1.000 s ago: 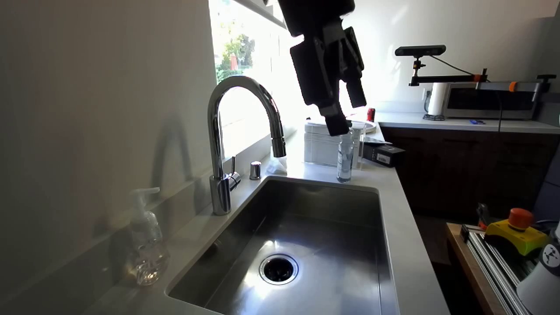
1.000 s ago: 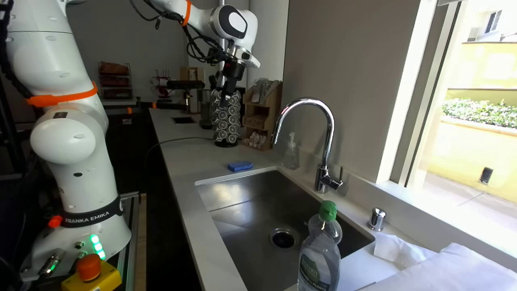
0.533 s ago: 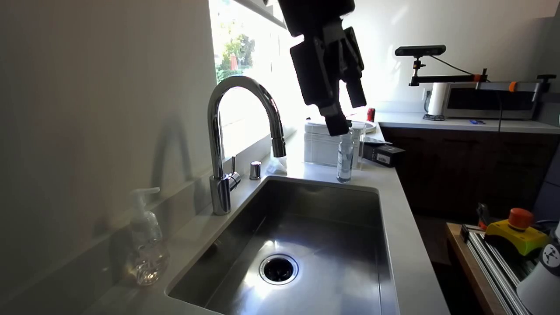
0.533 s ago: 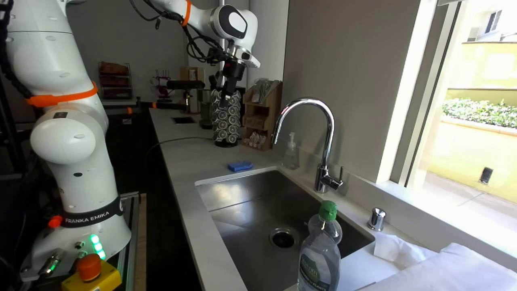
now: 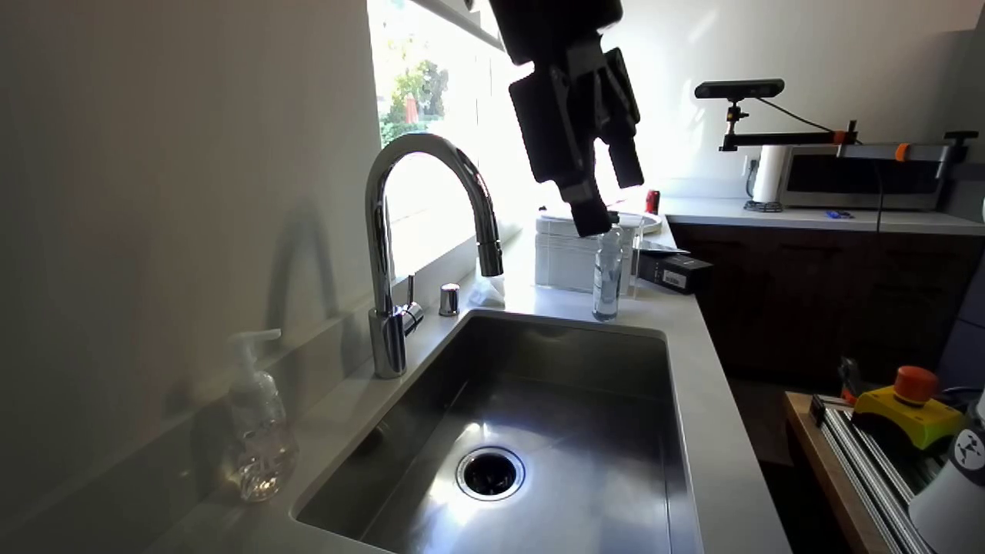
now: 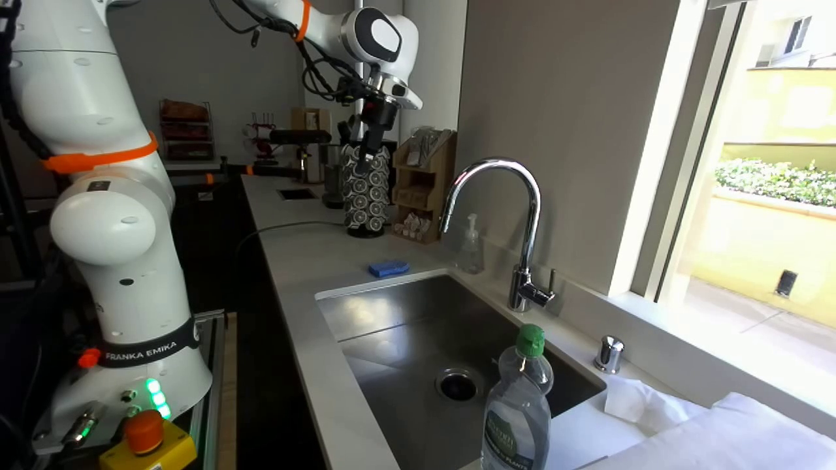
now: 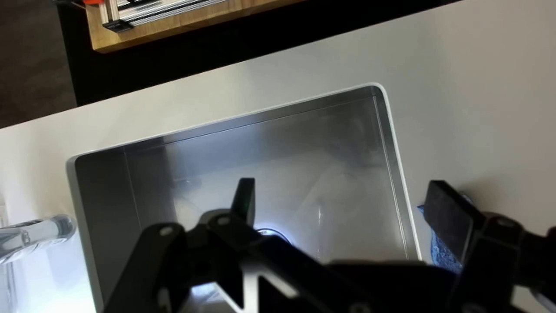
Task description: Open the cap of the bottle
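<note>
The bottle (image 5: 606, 281) is clear and slim. It stands upright on the counter at the sink's far end in an exterior view, and at the sink's near end in an exterior view (image 6: 516, 411). Its cap (image 6: 530, 340) is green there; it looks dark in an exterior view (image 5: 614, 218), partly covered by a fingertip. In the wrist view the bottle (image 7: 37, 234) is at the left edge, its cap out of view. My gripper (image 7: 343, 191) is open and empty, high above the sink and well apart from the bottle. The gripper also shows in both exterior views (image 5: 612, 196) (image 6: 364, 162).
The arched tap (image 6: 503, 163) rises beside the sink (image 7: 304, 143). A pump-topped soap bottle (image 5: 260, 431) stands near the wall. A blue sponge (image 6: 388, 268) lies on the counter. A white container (image 5: 565, 258) and a black box (image 5: 673, 271) are beside the bottle.
My gripper has shifted by only a few pixels, slightly up in an exterior view. It stays open. The bottle and cap have not moved.
</note>
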Controlling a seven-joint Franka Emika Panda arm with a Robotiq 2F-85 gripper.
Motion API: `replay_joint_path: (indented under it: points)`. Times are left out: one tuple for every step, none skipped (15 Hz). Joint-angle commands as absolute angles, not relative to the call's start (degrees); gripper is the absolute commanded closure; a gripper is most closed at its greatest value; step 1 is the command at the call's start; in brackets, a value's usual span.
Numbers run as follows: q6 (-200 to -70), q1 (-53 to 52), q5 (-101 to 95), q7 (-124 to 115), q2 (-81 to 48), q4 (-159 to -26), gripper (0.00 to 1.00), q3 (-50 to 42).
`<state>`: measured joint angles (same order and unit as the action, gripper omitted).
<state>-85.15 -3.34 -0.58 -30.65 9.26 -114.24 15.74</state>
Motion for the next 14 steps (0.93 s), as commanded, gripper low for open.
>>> replay_joint_path:
  points:
    - [-85.45, -3.35, -1.63, -32.63, 12.80, -117.17, 0.00, 12.29]
    - [-85.67, -2.90, -1.19, -32.71, 14.27, -118.07, 0.00, 11.10]
    - [-86.13, -2.52, -1.31, -33.14, 15.68, -119.02, 0.00, 10.17]
    - [-86.50, -1.94, -2.15, -33.31, 17.20, -119.85, 0.00, 9.22]
    - [-86.93, -1.47, -2.86, -33.83, 18.38, -120.64, 0.00, 8.59]
    - [-88.74, -0.63, -4.51, -34.18, 20.77, -122.12, 0.00, 7.82]
    - [-90.01, 0.01, -5.74, -34.17, 22.59, -123.34, 0.00, 7.26]
    - [-91.46, 1.08, -7.75, -33.86, 24.29, -124.26, 0.00, 6.44]
    - [-92.81, 1.95, -9.06, -33.89, 25.85, -125.30, 0.00, 5.87]
    - [-93.18, 3.27, -9.57, -34.96, 26.81, -125.41, 0.00, 5.03]
    - [-93.96, 4.25, -9.91, -36.03, 27.96, -125.96, 0.00, 4.61]
    - [-91.04, 3.25, -8.46, -33.50, 24.26, -122.43, 0.00, 5.31]
    - [-91.54, 4.16, -8.73, -33.62, 25.50, -123.02, 0.00, 4.79]
    - [-91.86, 4.70, -8.76, -33.63, 26.34, -123.50, 0.00, 4.49]
